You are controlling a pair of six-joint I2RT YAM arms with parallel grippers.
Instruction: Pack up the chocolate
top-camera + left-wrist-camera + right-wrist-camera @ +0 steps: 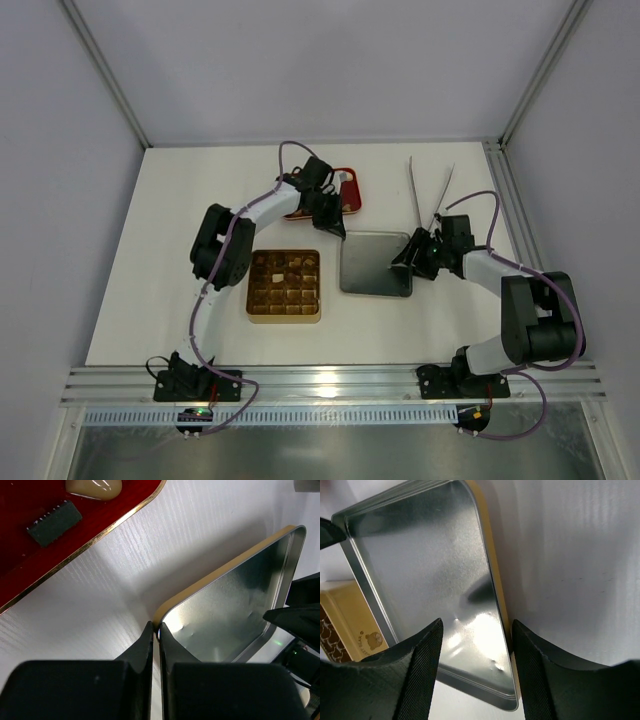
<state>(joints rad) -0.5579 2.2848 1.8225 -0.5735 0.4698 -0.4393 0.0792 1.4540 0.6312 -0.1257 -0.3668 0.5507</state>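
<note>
My left gripper (159, 628) is closed at the corner of the lid (235, 605), my right gripper (476, 630) stands open over its edge, and the box (284, 318) holds some chocolates (280, 263).

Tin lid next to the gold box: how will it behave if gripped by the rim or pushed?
The tin lid looks like thin sheet metal with small dents, so it is probably stiff but light, and easy to bend at the rim. Its shiny surface suggests it may slip in a pinch. Lying flat, it should slide rather than tip.
</note>
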